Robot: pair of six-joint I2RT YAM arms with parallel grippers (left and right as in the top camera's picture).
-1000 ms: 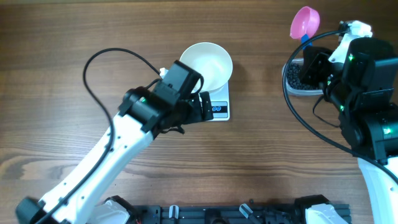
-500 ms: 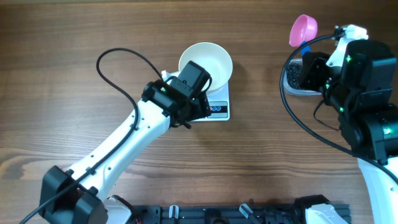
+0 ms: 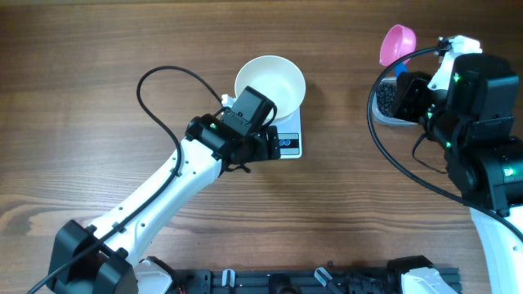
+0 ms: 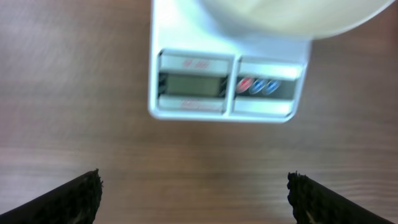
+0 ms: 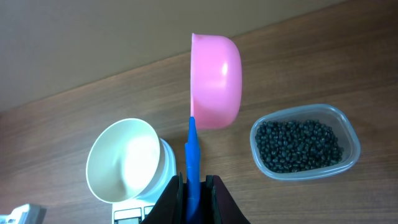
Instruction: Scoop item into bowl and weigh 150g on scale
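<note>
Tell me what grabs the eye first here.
The pink scoop stands out at the table's far right, clamped by its blue handle in the right gripper, close to the tub of black beans. Mid-table, the empty white bowl sits on the scale. The left gripper hangs open just in front of the scale's display.

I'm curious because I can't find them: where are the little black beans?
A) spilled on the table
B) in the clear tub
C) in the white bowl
B: the black beans sit heaped inside the clear tub, while the white bowl looks empty.
</note>
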